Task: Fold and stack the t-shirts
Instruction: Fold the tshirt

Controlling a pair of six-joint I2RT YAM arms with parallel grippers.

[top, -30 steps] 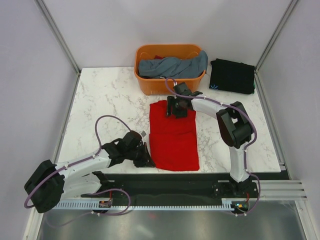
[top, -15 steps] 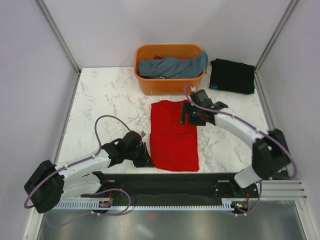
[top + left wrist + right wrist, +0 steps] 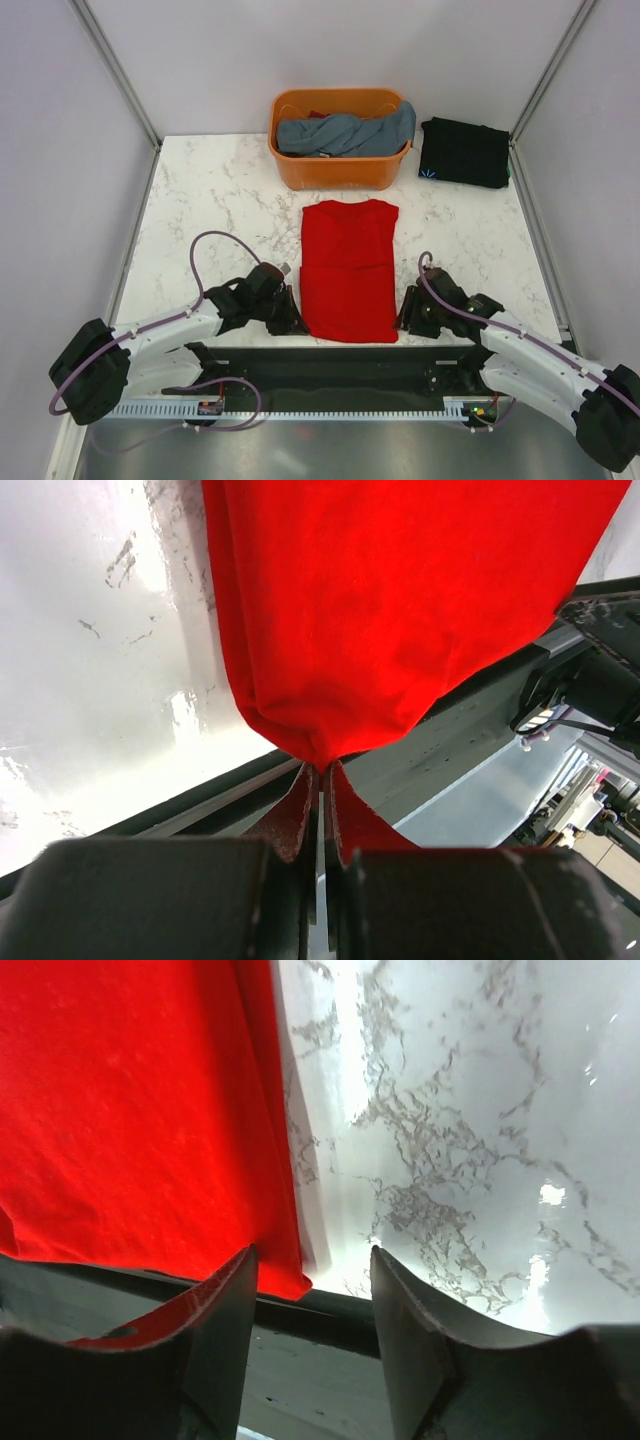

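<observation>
A red t-shirt (image 3: 347, 268) lies folded lengthwise in a long strip on the marble table (image 3: 210, 190). My left gripper (image 3: 292, 322) is shut on its near left corner; the left wrist view shows the red t-shirt (image 3: 400, 600) pinched at the fingertips (image 3: 300, 800). My right gripper (image 3: 407, 318) is open and empty just beside the near right corner; in the right wrist view that corner of the red t-shirt (image 3: 130, 1130) lies between the fingers (image 3: 225, 1310). A folded black t-shirt (image 3: 464, 151) lies at the back right.
An orange basket (image 3: 340, 172) at the back holds a blue-grey shirt (image 3: 345, 133) and a bit of red cloth. A black rail (image 3: 340, 368) runs along the table's near edge. Grey walls stand on both sides.
My right arm has swung from the shirt's far end back to its near right corner, leaving the far end flat. My left gripper has stayed on the near left corner.
</observation>
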